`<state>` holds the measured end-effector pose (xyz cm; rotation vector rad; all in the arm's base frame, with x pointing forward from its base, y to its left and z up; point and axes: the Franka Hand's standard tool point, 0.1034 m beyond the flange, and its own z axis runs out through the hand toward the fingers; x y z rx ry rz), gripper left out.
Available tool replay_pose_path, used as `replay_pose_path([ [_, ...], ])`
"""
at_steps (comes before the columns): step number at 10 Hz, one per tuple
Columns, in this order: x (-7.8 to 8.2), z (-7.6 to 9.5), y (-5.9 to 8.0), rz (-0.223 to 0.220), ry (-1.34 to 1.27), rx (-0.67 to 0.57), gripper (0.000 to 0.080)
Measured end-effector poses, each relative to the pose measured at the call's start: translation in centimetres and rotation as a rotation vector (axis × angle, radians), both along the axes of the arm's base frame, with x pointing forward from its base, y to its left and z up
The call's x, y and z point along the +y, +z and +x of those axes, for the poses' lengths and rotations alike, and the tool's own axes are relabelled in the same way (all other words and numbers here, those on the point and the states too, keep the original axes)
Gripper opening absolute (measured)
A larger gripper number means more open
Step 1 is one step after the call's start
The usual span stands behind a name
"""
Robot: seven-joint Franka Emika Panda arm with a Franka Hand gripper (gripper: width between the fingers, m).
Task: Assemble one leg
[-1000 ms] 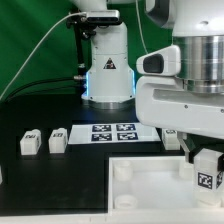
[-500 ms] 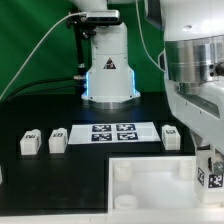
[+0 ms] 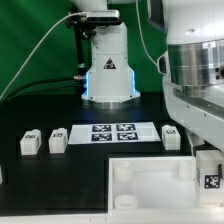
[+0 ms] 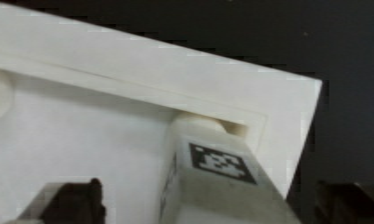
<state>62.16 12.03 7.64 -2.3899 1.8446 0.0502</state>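
A white leg (image 3: 208, 172) with a tag on its side stands upright on the near right corner socket of the large white panel (image 3: 150, 180). My gripper (image 3: 205, 150) hangs right over it, mostly hidden by the arm. In the wrist view the leg (image 4: 216, 170) rises from the panel's corner (image 4: 148, 90) between my two dark fingers (image 4: 77, 200). My gripper (image 4: 210, 205) straddles the leg, and a strip of panel shows between one finger and the leg, so the jaws stand apart from it.
Three more white legs lie on the black table: two at the exterior view's left (image 3: 30, 142) (image 3: 58, 139) and one at the right (image 3: 171, 137). The marker board (image 3: 114, 132) lies between them. The robot base (image 3: 107, 70) stands behind.
The wrist has turned above the leg, so the hand no longer shows broadside. The leg's tag now faces more to the exterior view's left. The leg stays on the corner.
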Motion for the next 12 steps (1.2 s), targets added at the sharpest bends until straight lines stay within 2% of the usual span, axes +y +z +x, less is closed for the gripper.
replay_pose_path([
  [1,0.3,-0.2,-0.1,-0.003,0.106,-0.004,0.063],
  [4,0.2,-0.2,-0.1,-0.019,0.445,-0.044,0.0643],
  [7,1.0,0.1,0.6,-0.103,0.976,-0.06,0.0649],
  [9,0.2,0.3,0.4,-0.114,1.284,-0.081,0.0649],
  [10,-0.9,0.4,0.2,-0.116,1.407,-0.09,0.0649],
  [12,-1.6,0.5,0.1,-0.12,1.434,-0.095,0.0649],
])
